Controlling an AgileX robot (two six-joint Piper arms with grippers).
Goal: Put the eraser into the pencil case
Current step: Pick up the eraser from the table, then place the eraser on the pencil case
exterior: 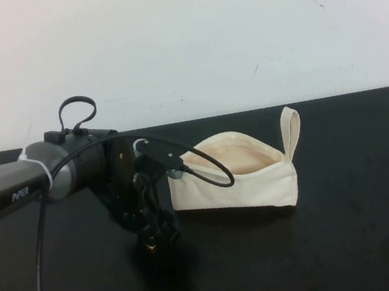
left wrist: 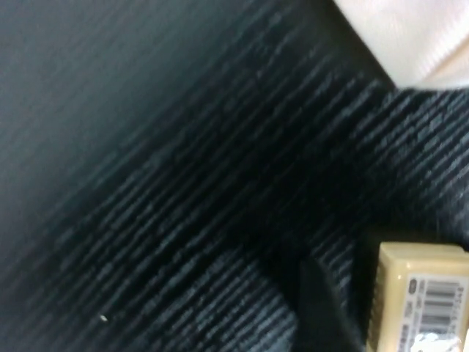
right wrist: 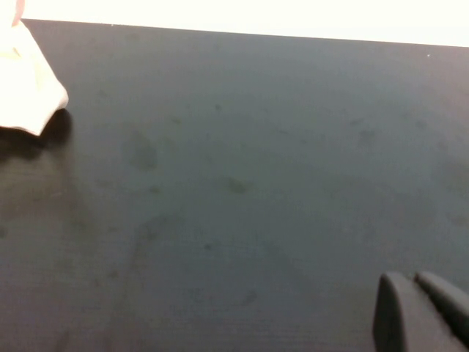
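Left claw (exterior: 152, 243) was lowered to the black surface (exterior: 348, 225), just in front of the pencil case's near left corner; it was a little over half open and closing. One eraser (left wrist: 421, 297), tan with a barcode label, was seen lying on the surface beside a dark fingertip (left wrist: 319, 312). One cream pencil case (exterior: 237, 172) stood open, its loop strap upright. A good grasp would likely need the fingers straddling the small block squarely before closing. Right claw (right wrist: 425, 312), seen only from its wrist camera, hung over bare surface, fingers close together, apparently parked.
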